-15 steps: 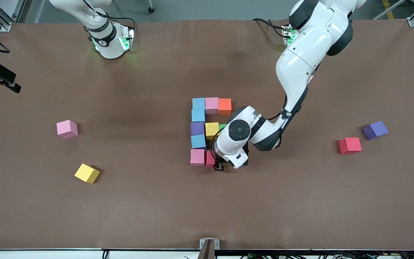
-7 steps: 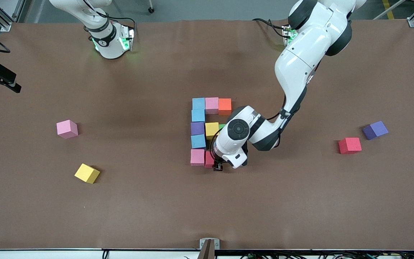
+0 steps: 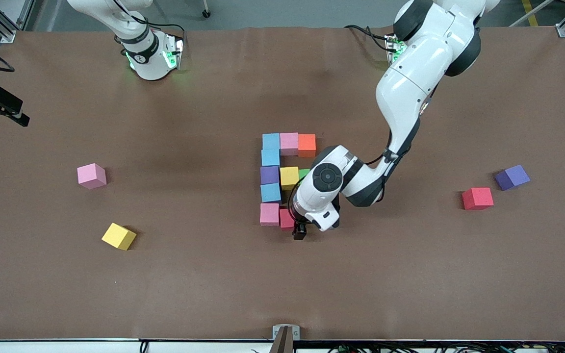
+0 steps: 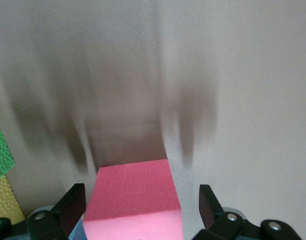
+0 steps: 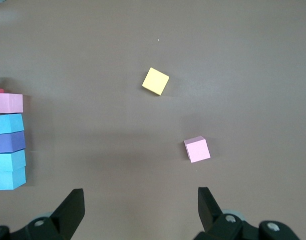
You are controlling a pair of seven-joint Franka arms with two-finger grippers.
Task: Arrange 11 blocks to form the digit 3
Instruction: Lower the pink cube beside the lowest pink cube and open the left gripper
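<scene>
The left end effector (image 3: 300,230) is low over the nearest bar of the digit 3 (image 3: 285,179), its fingers (image 4: 73,207) spread wide on either side of a red block (image 4: 135,197) without touching it. That red block (image 3: 286,218) sits on the bench (image 3: 214,274) just beside a pink block (image 3: 269,214), which ends the column. Up that column, away from the front camera, come a light blue block (image 3: 270,192), a purple block (image 3: 269,174), and two more light blue blocks (image 3: 270,149). A yellow block (image 3: 289,175) and a green block (image 3: 304,172), partly hidden by the arm, form the middle bar; a pink block (image 3: 289,142) and an orange block (image 3: 307,143) form the farthest bar.

The right end effector (image 5: 140,210) waits high over the right arm's end of the bench, fingers spread, nothing between them. Below it lie a loose yellow block (image 3: 118,236) and a loose pink block (image 3: 91,175). Toward the left arm's end lie a loose red block (image 3: 477,198) and a loose purple block (image 3: 512,177).
</scene>
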